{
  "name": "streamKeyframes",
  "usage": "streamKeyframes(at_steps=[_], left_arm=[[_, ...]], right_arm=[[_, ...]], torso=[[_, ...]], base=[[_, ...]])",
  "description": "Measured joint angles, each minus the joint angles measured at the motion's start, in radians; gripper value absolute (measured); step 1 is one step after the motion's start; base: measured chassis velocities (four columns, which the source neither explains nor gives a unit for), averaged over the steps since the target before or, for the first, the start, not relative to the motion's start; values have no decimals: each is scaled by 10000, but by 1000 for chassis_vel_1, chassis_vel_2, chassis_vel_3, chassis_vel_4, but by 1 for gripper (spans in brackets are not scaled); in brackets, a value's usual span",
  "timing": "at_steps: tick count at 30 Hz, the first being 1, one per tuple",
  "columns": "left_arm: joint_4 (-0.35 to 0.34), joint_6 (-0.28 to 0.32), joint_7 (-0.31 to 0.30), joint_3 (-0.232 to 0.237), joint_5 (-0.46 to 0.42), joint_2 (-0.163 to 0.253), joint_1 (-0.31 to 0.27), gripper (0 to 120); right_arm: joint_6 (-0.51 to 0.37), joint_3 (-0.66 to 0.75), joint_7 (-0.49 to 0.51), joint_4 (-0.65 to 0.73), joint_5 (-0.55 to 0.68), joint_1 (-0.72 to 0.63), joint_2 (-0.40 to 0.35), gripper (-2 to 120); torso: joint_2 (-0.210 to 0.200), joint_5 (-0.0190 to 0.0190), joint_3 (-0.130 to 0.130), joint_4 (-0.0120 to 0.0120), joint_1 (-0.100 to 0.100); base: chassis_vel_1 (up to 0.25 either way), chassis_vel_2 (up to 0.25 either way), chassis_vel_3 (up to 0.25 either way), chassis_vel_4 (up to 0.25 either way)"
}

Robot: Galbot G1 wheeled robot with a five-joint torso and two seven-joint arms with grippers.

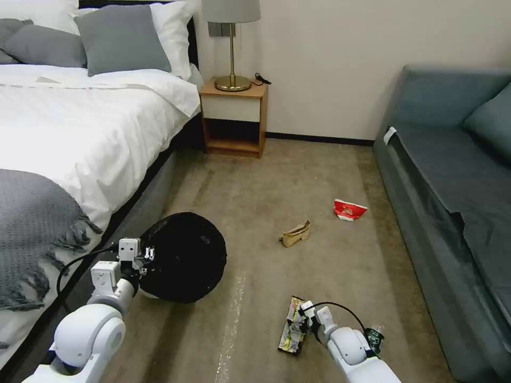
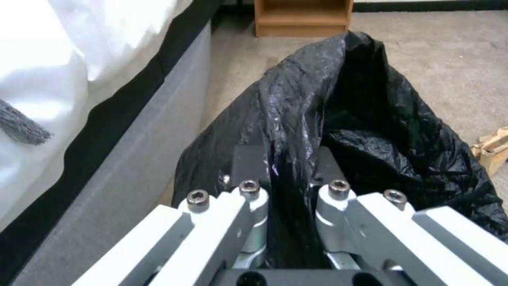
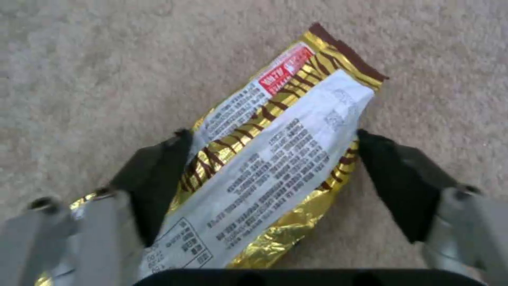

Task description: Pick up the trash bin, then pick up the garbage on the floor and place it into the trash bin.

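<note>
The trash bin point(image 1: 183, 258), lined with a crinkled black bag point(image 2: 370, 131), sits beside the bed with my left gripper point(image 1: 142, 255) shut on its rim. A fold of bag is pinched between the fingers point(image 2: 249, 163). My right gripper point(image 3: 272, 167) is low over the floor point(image 1: 255, 191) and open, one finger on each side of the flat gold foil wrapper point(image 3: 275, 159) point(image 1: 291, 331). A crumpled tan carton point(image 1: 296, 234) and a red-and-white packet point(image 1: 348, 210) lie farther out on the carpet. A bottle with a green label point(image 1: 376, 337) shows partly behind my right arm.
A bed point(image 1: 80, 133) with white covers and a grey throw runs along the left. A wooden nightstand point(image 1: 234, 114) with a lamp stands at the back wall. A blue-grey sofa point(image 1: 452, 175) lines the right. Open carpet lies between them.
</note>
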Motion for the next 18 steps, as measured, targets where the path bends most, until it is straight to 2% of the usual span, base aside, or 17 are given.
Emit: streamKeyframes(at_steps=[2, 3, 4, 6, 7, 8, 10, 12, 13, 16, 17, 18], left_arm=[[8, -13, 11, -28, -7, 11, 0, 7], [8, -13, 11, -28, -7, 11, 0, 7], [18, -25, 15, -35, -9, 16, 0, 7], [20, -26, 16, -36, -10, 17, 0, 7], [40, -34, 19, -42, -12, 21, -4, 7], [50, -36, 23, -42, -13, 21, -12, 7], [53, -37, 23, -42, -14, 22, -14, 7], [78, -41, 27, -43, -16, 19, -35, 7], [78, -41, 27, -43, -16, 19, -35, 7], [80, -48, 32, -43, -17, 14, -38, 7], [80, -48, 32, -43, -17, 14, -38, 7], [81, -53, 35, -44, -17, 12, -37, 7]], right_arm=[[54, -6, -72, -133, -28, 65, 42, 66], [54, -6, -72, -133, -28, 65, 42, 66], [84, -6, -106, -197, -69, 93, 63, 61], [88, -6, -112, -205, -76, 96, 66, 61], [119, -11, -168, -271, -131, 119, 92, 51], [143, -15, -202, -291, -178, 125, 97, 46], [147, -16, -208, -294, -191, 127, 97, 44], [154, -16, -218, -308, -269, 147, 93, 31], [154, -16, -218, -308, -269, 147, 93, 31], [153, -18, -237, -302, -288, 161, 68, 16], [153, -18, -237, -302, -288, 161, 68, 16], [150, 8, -230, -288, -301, 166, 42, 10]], torso=[[1, -1, -1, 0, 0], [1, -1, -1, 0, 0], [2, 0, -1, 0, 0], [2, 0, -2, 1, 0], [3, 1, -2, 2, 0], [3, 1, -2, 2, -1], [3, 2, -2, 3, -1], [3, 4, -2, 6, 0], [3, 4, -2, 6, 0], [1, 13, 0, 7, 0], [1, 13, 0, 7, 0], [1, -2, 0, 6, 0]], base=[[0, 0, 0, 0], [0, 0, 0, 0], [0, 0, 0, 0], [0, 0, 0, 0], [0, 0, 0, 0], [0, 0, 0, 0], [0, 0, 0, 0], [0, 0, 0, 0], [0, 0, 0, 0], [0, 0, 0, 0], [0, 0, 0, 0], [0, 0, 0, 0]])
